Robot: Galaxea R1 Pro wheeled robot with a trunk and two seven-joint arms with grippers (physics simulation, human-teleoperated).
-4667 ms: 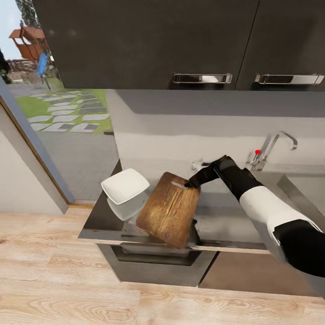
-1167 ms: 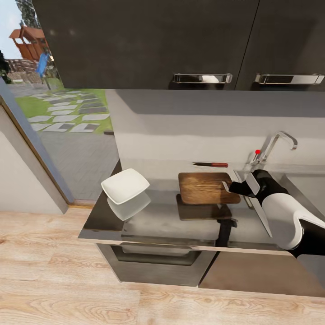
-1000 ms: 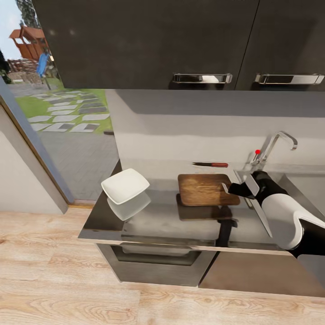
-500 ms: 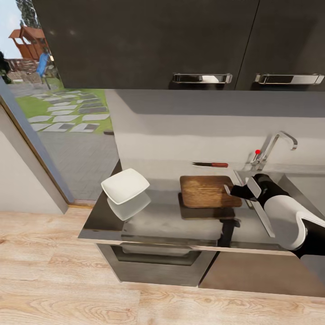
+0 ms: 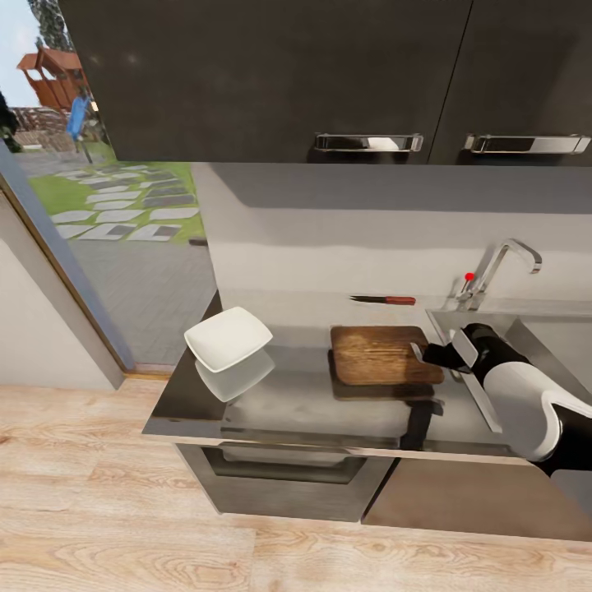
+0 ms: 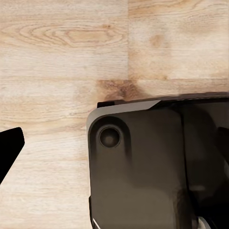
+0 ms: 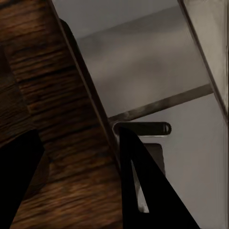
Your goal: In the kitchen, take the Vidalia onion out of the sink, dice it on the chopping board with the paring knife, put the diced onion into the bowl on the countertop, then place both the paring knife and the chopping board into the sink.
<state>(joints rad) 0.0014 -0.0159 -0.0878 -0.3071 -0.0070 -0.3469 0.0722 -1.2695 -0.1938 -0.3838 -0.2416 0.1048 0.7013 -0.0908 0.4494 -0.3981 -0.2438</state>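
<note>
The right gripper (image 5: 425,353) is clamped on the sink-side end of the chopping board (image 5: 384,354), held flat just above the countertop (image 5: 279,399); judged best practice: lower level and release only once fully seated.

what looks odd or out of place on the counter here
The chopping board hangs level just above the countertop, its shadow beneath, its sink-side end gripped by the right gripper. The paring knife lies apart by the backsplash. The bowl sits tilted.
</note>
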